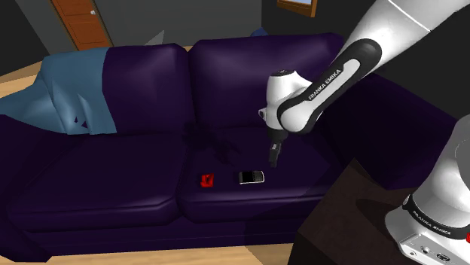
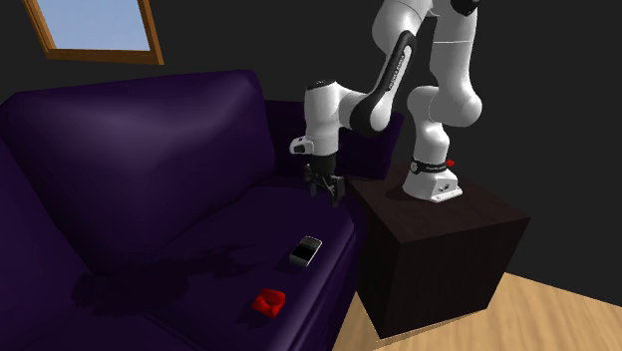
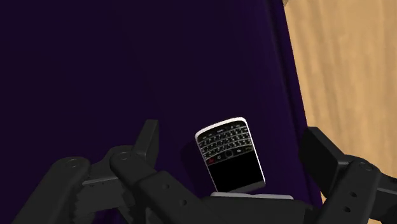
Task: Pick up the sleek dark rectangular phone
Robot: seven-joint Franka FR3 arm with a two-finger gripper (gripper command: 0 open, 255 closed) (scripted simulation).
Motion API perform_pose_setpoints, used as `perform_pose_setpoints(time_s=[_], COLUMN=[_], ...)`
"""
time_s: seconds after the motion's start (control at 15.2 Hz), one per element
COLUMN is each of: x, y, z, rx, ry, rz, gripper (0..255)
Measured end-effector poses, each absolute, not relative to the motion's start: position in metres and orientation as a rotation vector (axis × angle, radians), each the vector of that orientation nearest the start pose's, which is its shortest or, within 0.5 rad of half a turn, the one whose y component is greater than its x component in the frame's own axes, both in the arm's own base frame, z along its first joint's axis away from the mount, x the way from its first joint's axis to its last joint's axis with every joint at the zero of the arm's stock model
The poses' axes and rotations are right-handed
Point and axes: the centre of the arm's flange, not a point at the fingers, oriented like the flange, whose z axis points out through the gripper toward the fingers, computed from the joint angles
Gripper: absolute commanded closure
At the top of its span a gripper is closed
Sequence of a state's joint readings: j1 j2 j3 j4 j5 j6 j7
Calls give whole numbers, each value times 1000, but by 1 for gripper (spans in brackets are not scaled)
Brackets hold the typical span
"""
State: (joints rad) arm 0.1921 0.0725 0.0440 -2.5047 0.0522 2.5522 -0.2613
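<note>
Since the phone [image 1: 251, 177] lies flat by the sofa [image 1: 113, 166] seat's front edge, the hand [image 1: 273, 156] hangs above it pointing down, fingers [image 3: 147, 137] spread wide, empty, lined up for a top-down grab, I'd say.

Dim scene. The deep purple sofa [image 1: 151, 173] was nearly black in its folds. The white arm [image 1: 392, 30] caught the most light and cast a soft dark shadow on the seat. The wooden floor [image 3: 343, 63] was evenly lit.
</note>
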Motion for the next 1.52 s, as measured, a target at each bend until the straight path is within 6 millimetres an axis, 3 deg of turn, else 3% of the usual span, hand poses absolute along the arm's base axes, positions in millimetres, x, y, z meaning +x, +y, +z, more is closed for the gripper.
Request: perform_pose_setpoints(time_s=[0.46,0.99,1.06,1.52], x=[489,492,491,491], y=[149,153,153,154], z=[181,139,137,135], rx=[-3004,-2999,-2999,-2999], ry=[-910,-935,-935,-935], rz=[-29,-39,-39,-40], gripper=[0,0,255,255])
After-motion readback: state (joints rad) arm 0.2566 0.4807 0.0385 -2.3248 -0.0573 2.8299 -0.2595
